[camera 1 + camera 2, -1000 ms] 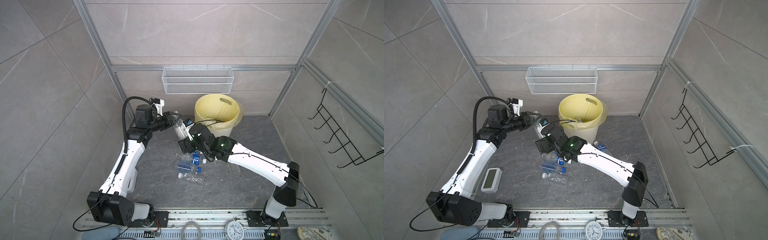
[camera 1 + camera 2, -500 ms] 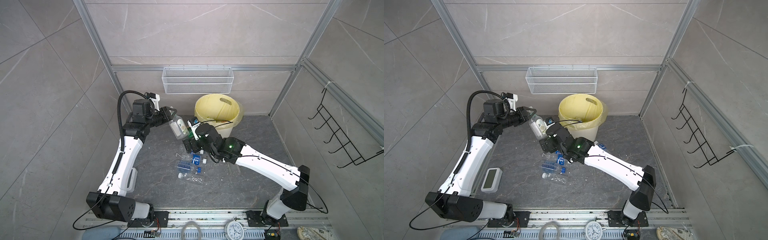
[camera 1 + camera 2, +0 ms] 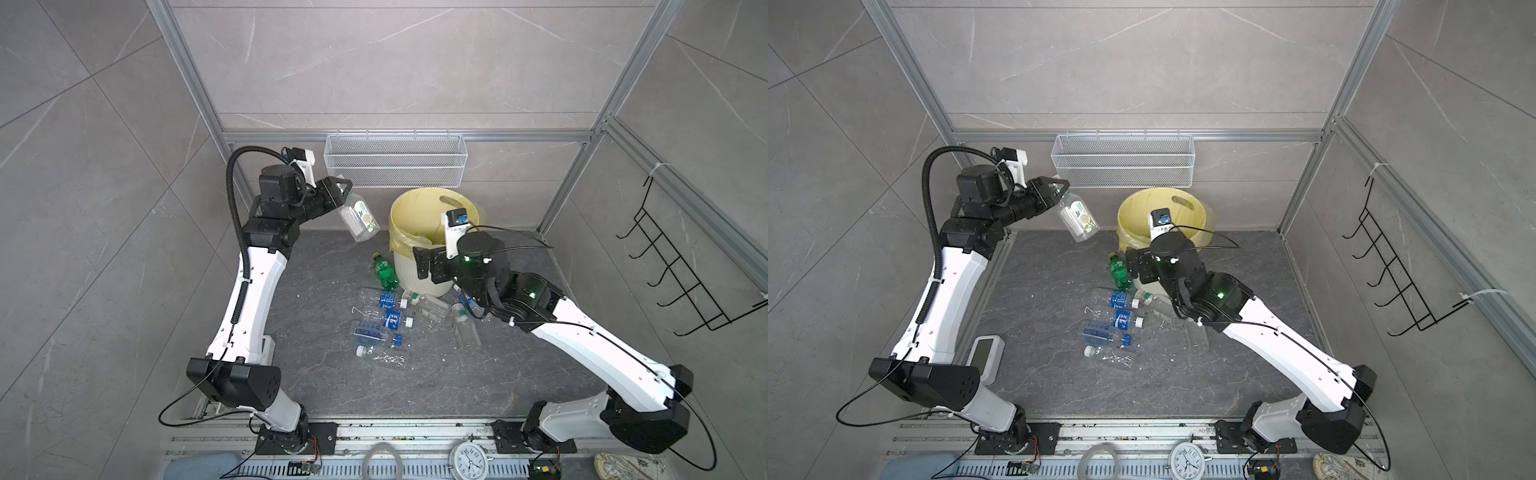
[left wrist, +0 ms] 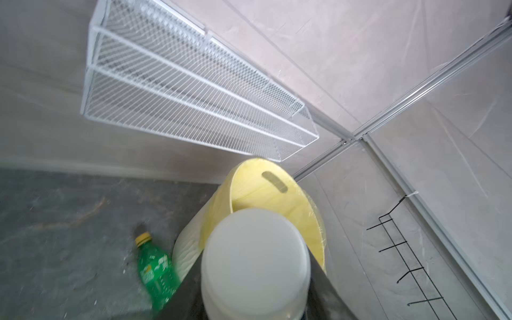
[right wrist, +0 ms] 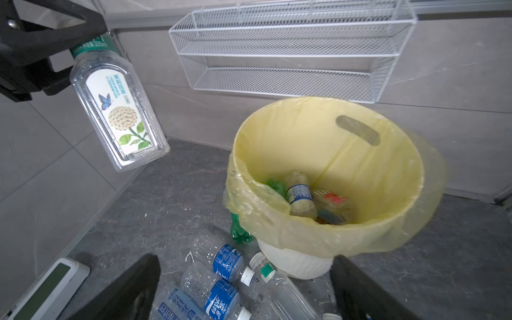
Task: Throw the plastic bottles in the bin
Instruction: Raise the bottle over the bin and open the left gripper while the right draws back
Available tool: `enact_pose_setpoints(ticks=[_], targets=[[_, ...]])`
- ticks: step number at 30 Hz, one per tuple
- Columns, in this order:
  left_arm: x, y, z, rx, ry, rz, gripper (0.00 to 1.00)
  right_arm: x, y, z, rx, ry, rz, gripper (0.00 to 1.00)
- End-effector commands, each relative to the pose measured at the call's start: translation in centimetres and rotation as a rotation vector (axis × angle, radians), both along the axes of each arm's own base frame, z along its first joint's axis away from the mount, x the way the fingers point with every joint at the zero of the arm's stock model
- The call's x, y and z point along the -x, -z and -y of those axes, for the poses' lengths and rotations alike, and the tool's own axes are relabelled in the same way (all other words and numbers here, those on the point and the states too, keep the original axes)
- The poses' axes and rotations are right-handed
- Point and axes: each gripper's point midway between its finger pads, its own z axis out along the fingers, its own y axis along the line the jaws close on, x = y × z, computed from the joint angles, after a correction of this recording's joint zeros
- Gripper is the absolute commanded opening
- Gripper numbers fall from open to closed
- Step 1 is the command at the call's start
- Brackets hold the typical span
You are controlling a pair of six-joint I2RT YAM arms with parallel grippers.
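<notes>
**Left gripper**: clamped on the neck of a clear flower-labelled bottle. The bottle hangs base-down and tilted, in the air beside the bin — outside the rim, not over the opening.

**Right gripper**: jaws wide apart, holding nothing, in front of the bin.

**Floor:** loose plastic bottles lie in front of the bin, under the right gripper. A green bottle lies just beside the bin's wall.

**Inside the bin:** more bottles — at the bottom.

Bottles on floor before bin; basket on wall behind it
</notes>
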Motion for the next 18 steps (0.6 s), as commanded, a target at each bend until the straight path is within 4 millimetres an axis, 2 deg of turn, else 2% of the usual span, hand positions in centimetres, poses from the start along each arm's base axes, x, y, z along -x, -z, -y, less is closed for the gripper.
enact_pose_setpoints(ticks=[1, 3, 5, 8, 10, 12, 13, 14, 15, 18], targets=[[1.7, -6.8, 3.0, 0.064, 0.113, 0.233, 0.17, 0.1, -0.3, 2.9, -0.06, 0.074, -0.005, 1.0], [1.7, -8.3, 4.5, 0.069, 0.13, 0.298, 0.17, 0.3, -0.3, 3.8, -0.074, 0.084, -0.006, 1.0], [0.6, -8.8, 6.5, 0.073, 0.128, 0.338, 0.17, 0.5, 0.0, 4.4, -0.075, 0.094, -0.015, 1.0], [-3.2, -7.3, 10.4, 0.109, 0.167, 0.269, 0.17, 0.5, 1.0, 4.9, -0.077, 0.109, -0.036, 1.0], [-4.4, -5.8, 13.8, 0.121, 0.239, 0.225, 0.23, 0.6, 1.4, 5.0, -0.081, 0.111, -0.049, 1.0], [-4.6, -4.5, 16.4, 0.108, 0.279, 0.214, 0.37, 0.7, 1.4, 5.2, -0.087, 0.112, -0.054, 1.0], [-4.7, -3.8, 17.1, 0.104, 0.287, 0.206, 0.51, 0.9, 1.3, 5.3, -0.093, 0.109, -0.053, 1.0], [-5.0, -3.2, 17.3, 0.102, 0.287, 0.193, 0.61, 1.0, 1.3, 5.4, -0.097, 0.108, -0.051, 1.0], [-5.1, -2.7, 17.4, 0.101, 0.285, 0.183, 0.66, 1.1, 1.4, 5.4, -0.1, 0.107, -0.049, 0.99], [-4.8, -1.8, 16.9, 0.064, 0.265, 0.182, 0.98, 1.0, 1.9, 5.6, -0.098, 0.109, -0.053, 1.0]])
